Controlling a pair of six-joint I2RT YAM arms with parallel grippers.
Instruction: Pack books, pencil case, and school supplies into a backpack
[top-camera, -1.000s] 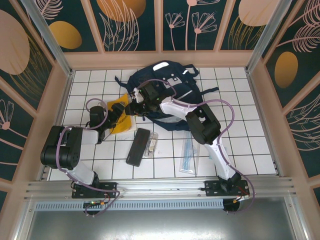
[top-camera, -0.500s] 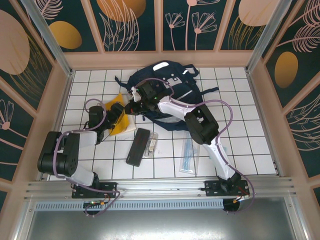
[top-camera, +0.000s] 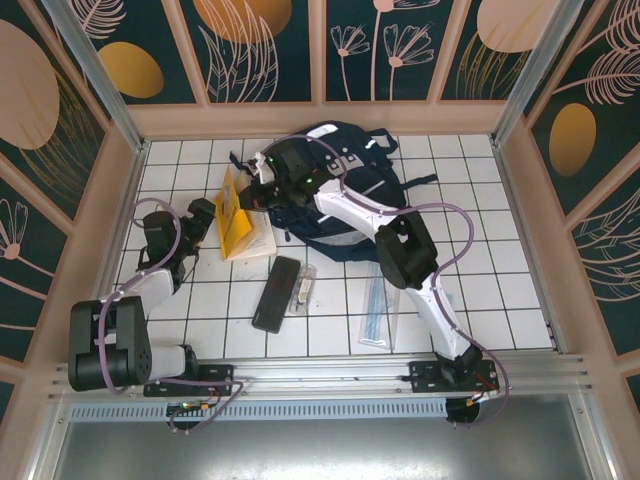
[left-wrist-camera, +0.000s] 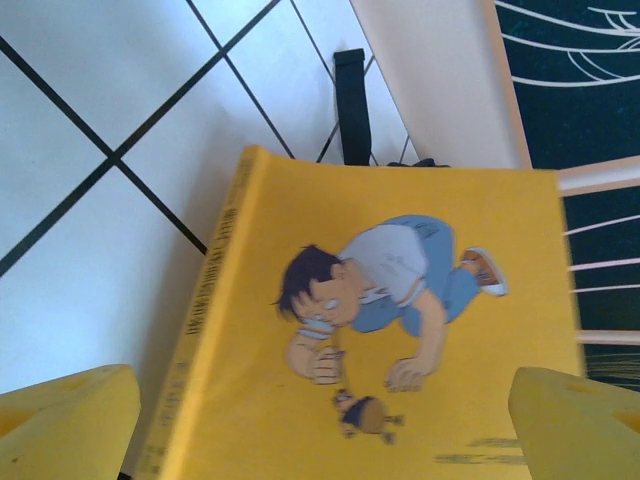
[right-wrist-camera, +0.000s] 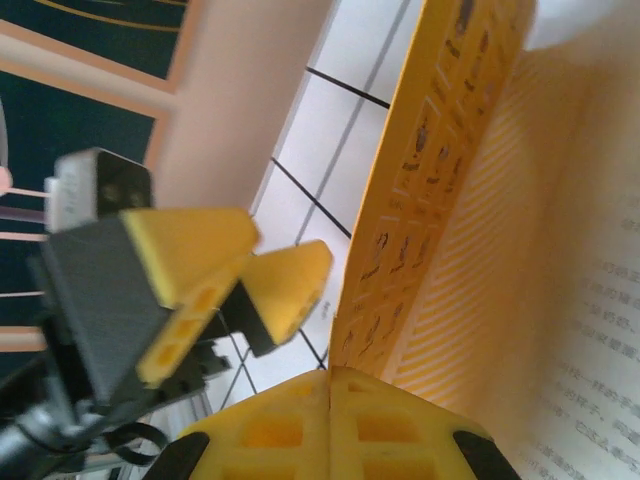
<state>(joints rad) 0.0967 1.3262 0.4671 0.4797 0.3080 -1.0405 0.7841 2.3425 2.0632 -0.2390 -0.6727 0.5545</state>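
Just left of the backpack, on the white tiles, my right gripper has its fingers pressed together on the cover edge of the yellow-orange book, tilting that cover up so a printed page shows beneath. My left gripper faces the cover's picture from just beside it, fingers spread wide and clear of it. Nearer my bases lie the pencil case and the clear ruler set, apart from the book.
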